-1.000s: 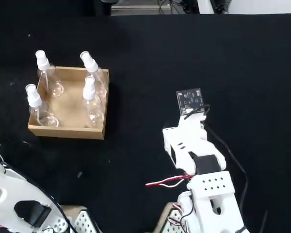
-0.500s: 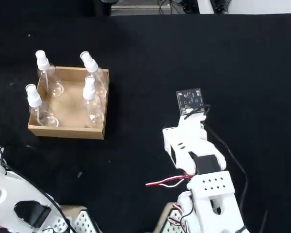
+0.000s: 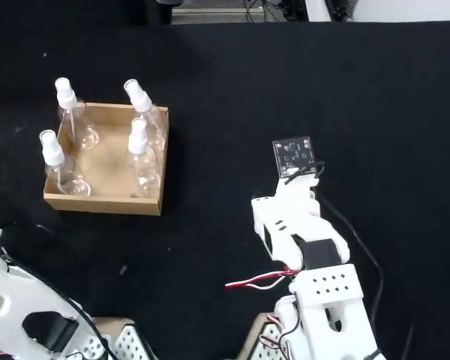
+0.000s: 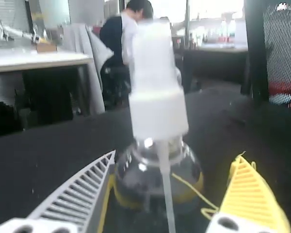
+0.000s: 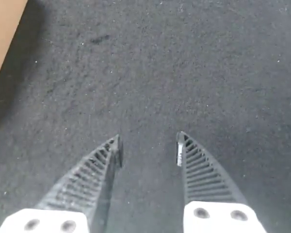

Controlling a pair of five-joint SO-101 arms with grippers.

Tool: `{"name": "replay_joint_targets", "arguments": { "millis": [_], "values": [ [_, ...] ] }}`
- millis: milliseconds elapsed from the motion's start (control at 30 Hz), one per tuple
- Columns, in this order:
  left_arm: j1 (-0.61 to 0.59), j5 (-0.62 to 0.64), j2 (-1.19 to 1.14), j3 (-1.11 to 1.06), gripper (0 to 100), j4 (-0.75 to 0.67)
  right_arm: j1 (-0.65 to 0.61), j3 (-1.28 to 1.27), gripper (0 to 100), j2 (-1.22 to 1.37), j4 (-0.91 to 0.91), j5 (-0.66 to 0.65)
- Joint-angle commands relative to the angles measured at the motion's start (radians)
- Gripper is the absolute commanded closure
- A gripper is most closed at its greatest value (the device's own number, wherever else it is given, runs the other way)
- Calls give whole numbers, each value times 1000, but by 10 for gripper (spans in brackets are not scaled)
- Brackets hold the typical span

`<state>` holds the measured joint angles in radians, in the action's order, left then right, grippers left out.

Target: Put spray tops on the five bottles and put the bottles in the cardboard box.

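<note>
Four bottles [image 3: 142, 154] stand upright in the cardboard box [image 3: 103, 204] at the far left of the table [image 3: 322, 82]. Each has its spray top [image 3: 137, 94] fitted and occupies one corner, which leaves the middle of the box free. The fifth bottle [image 4: 155, 174] is upright between the left gripper's open fingers, not yet gripped, and its seated spray top [image 4: 157, 97] rises clear above. We judge capping complete and the last transfer still to come. The left arm [image 3: 15, 315] sits at the near left corner, near the box. The right gripper [image 5: 149, 137] hangs spread over bare table, holding nothing. Its arm [image 3: 307, 247] stands to the right, well apart from the box, leaving the path open.
</note>
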<state>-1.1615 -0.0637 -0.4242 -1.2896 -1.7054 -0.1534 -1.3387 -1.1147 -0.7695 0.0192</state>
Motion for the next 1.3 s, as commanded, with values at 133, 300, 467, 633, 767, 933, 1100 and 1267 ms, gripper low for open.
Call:
{"name": "replay_joint_targets", "arguments": {
  "millis": [133,300,467,633,767,933,1100,1267],
  "values": [
    [1,0,89,-1,664,3,-8,5,836,-2,15,-9],
    [-7,0,89,31,664,132,-8,5,836,-2,15,-9],
    [-8,0,94,48,664,164,-8,5,836,-2,15,-9],
    [-7,0,98,48,664,164,-8,5,836,-2,15,-9],
    [-8,0,98,45,665,164,-8,5,836,-2,15,-9],
    [-8,-3,100,50,666,143,-8,5,836,-2,15,-9],
    [1,-6,89,39,799,72,-8,5,836,-2,15,-9],
    [1,-8,89,39,909,71,-8,5,836,-2,15,-9]
  ]
}}
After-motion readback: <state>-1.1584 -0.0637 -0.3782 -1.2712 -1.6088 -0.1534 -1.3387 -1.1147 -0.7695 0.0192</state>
